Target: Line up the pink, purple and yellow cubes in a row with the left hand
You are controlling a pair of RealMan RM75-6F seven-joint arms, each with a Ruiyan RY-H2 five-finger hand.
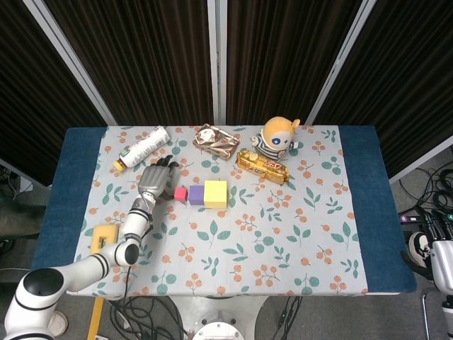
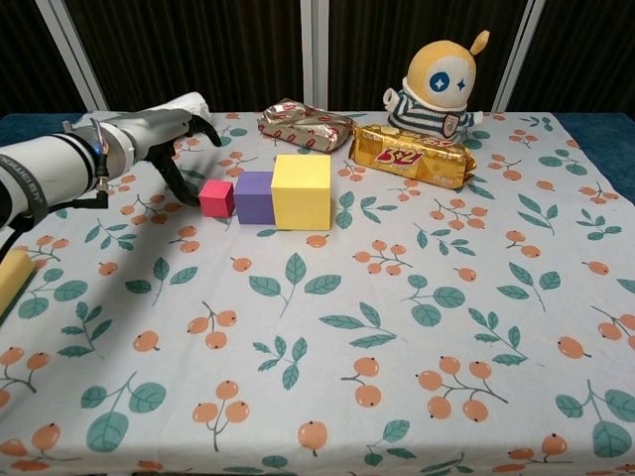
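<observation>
The left robot hand (image 2: 164, 139), fingers spread and holding nothing, hovers at nine o'clock of the pink cube (image 2: 215, 198), apparently to nudge it against the purple cube (image 2: 254, 196) and yellow cube (image 2: 301, 190).

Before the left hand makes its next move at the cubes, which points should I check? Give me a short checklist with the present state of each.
1. Pink cube, purple cube and yellow cube stand in one row: ok.
2. Purple touches yellow: ok.
3. Pink touches purple: cannot tell.
4. Left hand holds nothing: ok.
5. Left hand's fingers clear of the pink cube: cannot tell.
6. Bottle behind the hand lies apart from it: ok.
</observation>
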